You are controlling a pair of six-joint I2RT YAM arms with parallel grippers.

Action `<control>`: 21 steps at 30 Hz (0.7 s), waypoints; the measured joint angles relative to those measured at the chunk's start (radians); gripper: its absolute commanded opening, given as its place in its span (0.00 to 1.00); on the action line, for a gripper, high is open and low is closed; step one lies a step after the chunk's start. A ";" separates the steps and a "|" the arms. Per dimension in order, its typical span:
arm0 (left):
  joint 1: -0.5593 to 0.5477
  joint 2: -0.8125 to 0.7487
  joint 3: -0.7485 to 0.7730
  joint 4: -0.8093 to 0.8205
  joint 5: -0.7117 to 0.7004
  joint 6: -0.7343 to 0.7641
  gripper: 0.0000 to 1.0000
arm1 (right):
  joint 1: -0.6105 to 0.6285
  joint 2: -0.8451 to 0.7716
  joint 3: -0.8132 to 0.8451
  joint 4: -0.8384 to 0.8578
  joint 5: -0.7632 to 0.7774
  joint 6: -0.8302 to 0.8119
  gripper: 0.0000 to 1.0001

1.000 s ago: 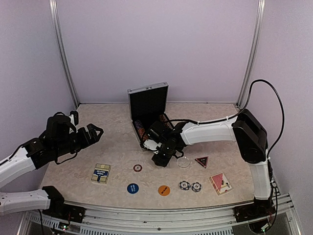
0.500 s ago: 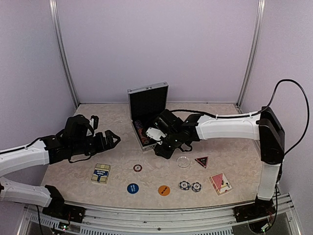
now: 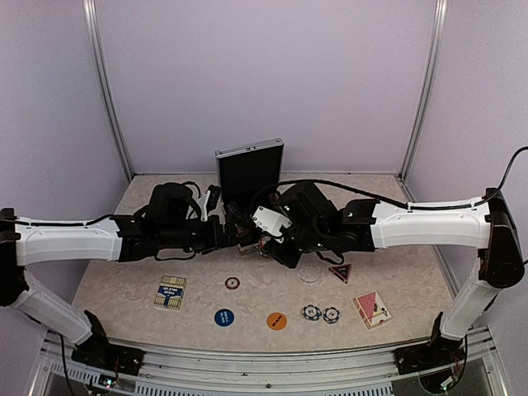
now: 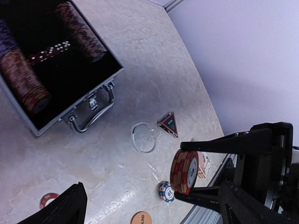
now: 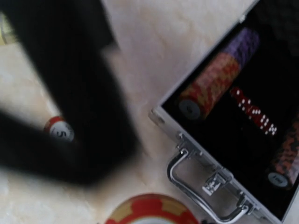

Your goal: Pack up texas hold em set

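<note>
Red chip stack (image 5: 152, 212) is pinched in my right gripper (image 4: 189, 170), now lifted up in front of the case (image 3: 249, 169). Left gripper (image 3: 224, 235) has come alongside, wide open; it should take the chips next.

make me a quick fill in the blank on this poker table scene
The right hand grips a small stack of ____ chips. The case has its lid ____. In the top view, the blue disc lies ____ of the orange disc. The left hand holds ____.
Missing words: red; open; left; nothing.
</note>
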 measured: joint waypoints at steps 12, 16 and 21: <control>-0.039 0.149 0.052 0.211 0.134 -0.047 0.82 | 0.037 -0.100 -0.080 0.076 0.032 -0.004 0.36; -0.046 0.164 0.052 0.271 0.167 -0.069 0.71 | 0.041 -0.115 -0.086 0.088 0.036 -0.004 0.36; -0.052 0.168 0.052 0.332 0.197 -0.093 0.57 | 0.042 -0.117 -0.087 0.098 0.042 -0.004 0.36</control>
